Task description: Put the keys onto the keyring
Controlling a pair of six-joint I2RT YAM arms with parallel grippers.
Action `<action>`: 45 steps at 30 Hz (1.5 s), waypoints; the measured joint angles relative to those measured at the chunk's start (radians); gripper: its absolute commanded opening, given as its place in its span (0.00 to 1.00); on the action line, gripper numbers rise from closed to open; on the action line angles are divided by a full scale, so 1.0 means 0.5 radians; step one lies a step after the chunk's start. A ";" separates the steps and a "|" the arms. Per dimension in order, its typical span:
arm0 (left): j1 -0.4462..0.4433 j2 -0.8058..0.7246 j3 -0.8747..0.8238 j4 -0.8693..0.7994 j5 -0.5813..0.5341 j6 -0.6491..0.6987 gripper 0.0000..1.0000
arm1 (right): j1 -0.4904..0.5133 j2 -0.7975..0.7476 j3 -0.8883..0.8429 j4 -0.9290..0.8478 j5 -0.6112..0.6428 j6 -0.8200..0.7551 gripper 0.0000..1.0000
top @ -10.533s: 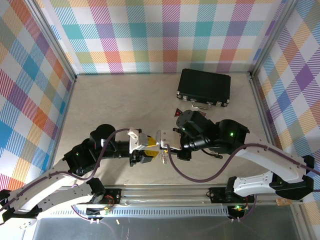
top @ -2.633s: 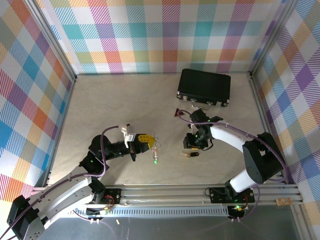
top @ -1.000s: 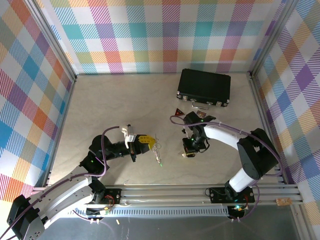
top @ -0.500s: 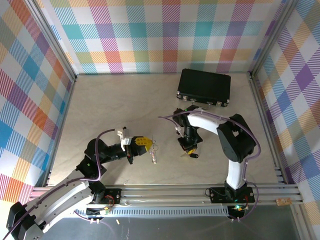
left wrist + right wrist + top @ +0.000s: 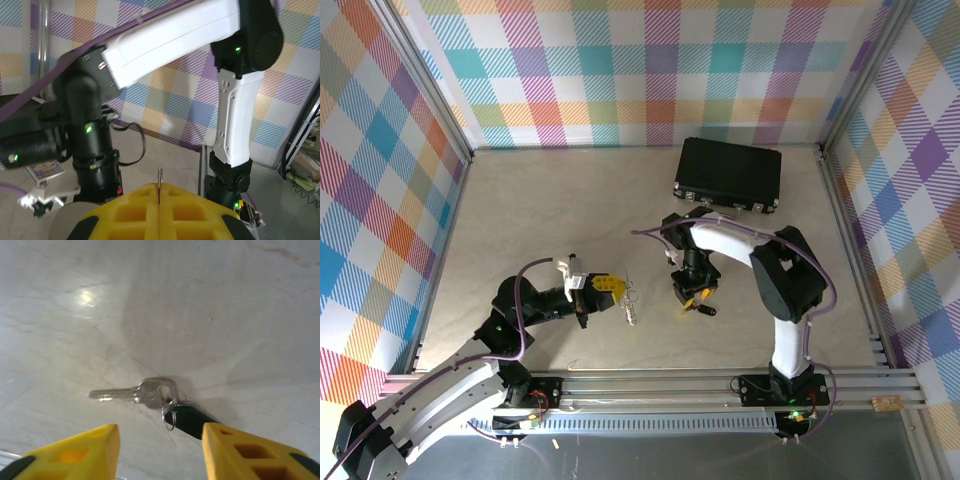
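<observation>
Your left gripper (image 5: 610, 291) sits left of centre in the top view. Its yellow fingers (image 5: 125, 220) are pressed together on the keyring (image 5: 632, 303), and the pale chain hangs just off their tips. In the left wrist view a thin metal sliver (image 5: 159, 177) stands up from the seam between them. Your right gripper (image 5: 160, 437) hovers over the table (image 5: 225, 300) with its fingers moderately apart, gripping nothing. The key with the black fob (image 5: 150, 395) lies flat just beyond those fingertips, at lower centre of the right wrist view, blade pointing left.
</observation>
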 measured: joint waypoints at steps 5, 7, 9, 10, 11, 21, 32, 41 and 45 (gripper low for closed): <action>0.000 0.033 -0.007 0.027 0.006 -0.008 0.00 | -0.001 -0.466 -0.363 0.287 -0.088 0.245 0.52; 0.000 0.035 -0.016 0.046 0.007 -0.008 0.00 | -0.001 -0.626 -0.574 0.440 -0.127 0.337 0.53; 0.000 0.035 -0.019 0.056 0.008 -0.014 0.00 | -0.002 -0.716 -0.752 0.578 -0.152 0.399 0.53; 0.000 0.035 -0.021 0.060 0.009 -0.015 0.00 | -0.005 -0.747 -0.835 0.645 -0.157 0.422 0.53; 0.000 0.035 -0.021 0.060 0.014 -0.017 0.00 | -0.012 -0.763 -0.887 0.688 -0.162 0.440 0.52; 0.000 0.047 -0.027 0.114 0.021 -0.053 0.00 | -0.027 -0.849 -1.070 1.140 -0.155 0.463 0.39; 0.000 0.056 -0.027 0.121 0.022 -0.060 0.00 | -0.040 -0.849 -1.098 1.198 -0.092 0.436 0.30; 0.000 0.013 -0.027 0.120 0.021 -0.060 0.00 | -0.040 -0.784 -1.084 1.196 -0.085 0.421 0.17; 0.000 0.011 -0.027 0.119 0.021 -0.060 0.00 | -0.040 -0.732 -1.073 1.195 -0.084 0.397 0.10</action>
